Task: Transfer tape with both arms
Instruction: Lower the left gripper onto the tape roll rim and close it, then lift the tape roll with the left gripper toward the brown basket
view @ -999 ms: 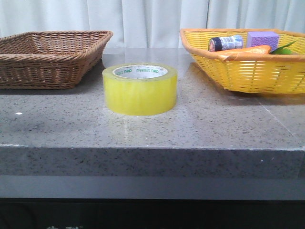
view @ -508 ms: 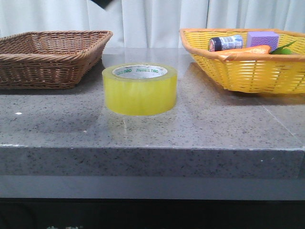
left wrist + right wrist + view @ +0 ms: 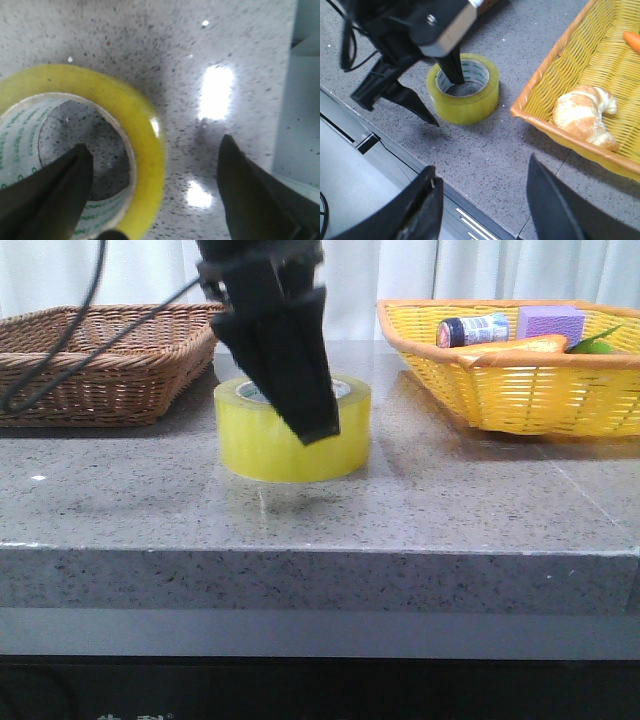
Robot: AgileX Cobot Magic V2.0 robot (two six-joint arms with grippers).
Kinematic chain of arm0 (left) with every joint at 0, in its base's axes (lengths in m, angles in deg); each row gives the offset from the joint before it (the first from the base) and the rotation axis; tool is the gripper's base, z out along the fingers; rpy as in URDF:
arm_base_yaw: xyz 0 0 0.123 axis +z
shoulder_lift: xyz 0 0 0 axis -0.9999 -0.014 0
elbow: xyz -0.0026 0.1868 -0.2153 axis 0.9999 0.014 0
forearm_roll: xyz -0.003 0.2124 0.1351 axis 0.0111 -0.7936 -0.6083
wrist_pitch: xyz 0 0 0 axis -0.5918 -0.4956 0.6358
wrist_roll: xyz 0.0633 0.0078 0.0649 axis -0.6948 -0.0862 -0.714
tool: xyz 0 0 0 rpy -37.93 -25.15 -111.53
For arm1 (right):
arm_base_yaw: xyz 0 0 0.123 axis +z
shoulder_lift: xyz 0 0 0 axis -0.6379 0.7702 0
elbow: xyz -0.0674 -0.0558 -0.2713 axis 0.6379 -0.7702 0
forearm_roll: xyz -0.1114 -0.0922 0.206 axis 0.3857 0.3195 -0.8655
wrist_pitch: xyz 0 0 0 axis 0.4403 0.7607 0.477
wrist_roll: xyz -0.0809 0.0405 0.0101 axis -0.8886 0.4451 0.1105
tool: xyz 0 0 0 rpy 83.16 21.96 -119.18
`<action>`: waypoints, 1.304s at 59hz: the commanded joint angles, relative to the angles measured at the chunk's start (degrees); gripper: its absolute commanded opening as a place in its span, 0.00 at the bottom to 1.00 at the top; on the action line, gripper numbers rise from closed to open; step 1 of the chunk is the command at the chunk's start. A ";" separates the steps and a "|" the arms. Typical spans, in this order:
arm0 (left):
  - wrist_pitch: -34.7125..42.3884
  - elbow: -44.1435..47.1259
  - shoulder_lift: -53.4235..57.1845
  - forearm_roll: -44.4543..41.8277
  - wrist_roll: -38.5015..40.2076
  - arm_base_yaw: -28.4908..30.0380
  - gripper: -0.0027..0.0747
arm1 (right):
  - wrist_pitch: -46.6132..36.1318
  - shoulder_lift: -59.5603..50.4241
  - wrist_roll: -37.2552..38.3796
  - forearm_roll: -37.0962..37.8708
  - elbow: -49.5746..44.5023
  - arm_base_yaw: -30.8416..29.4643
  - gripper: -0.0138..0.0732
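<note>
The tape (image 3: 262, 445), a wide yellow roll with a white core, lies flat on the grey stone table. It also shows in the left wrist view (image 3: 100, 85) and the right wrist view (image 3: 472, 107). My left gripper (image 3: 300, 405) is open and down at the roll. In the right wrist view it (image 3: 446, 102) has one finger inside the core and the other outside, toward the table's front edge. In the left wrist view it (image 3: 154, 142) straddles the roll's wall without closing on it. My right gripper (image 3: 480, 165) is open and empty, above the table's front edge.
A brown wicker basket (image 3: 100, 350) stands at the back left. A yellow basket (image 3: 530, 390) at the back right holds a dark bottle (image 3: 472, 330), a purple block (image 3: 550, 320), a carrot (image 3: 520, 345) and a croissant (image 3: 585, 117). The table's front edge (image 3: 320, 552) is close.
My left arm has come down from the top of the front view to the tape. The tape has not moved.
</note>
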 commanded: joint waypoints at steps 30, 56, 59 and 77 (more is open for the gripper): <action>0.54 -2.60 -1.98 -1.15 2.06 -0.53 0.34 | -3.19 -0.11 -0.25 -1.73 1.41 -0.18 0.63; -2.45 -8.71 -1.98 -1.43 6.04 -0.53 0.21 | -3.19 -0.11 -0.25 -1.73 1.41 -0.18 0.63; -3.26 -10.43 -1.98 -1.43 6.98 -0.53 0.21 | -3.19 -0.11 -0.25 -1.73 1.41 -0.18 0.63; -4.70 -19.90 -0.62 -5.79 14.75 -0.53 0.21 | -3.19 -0.11 -0.25 -1.73 1.41 -0.18 0.63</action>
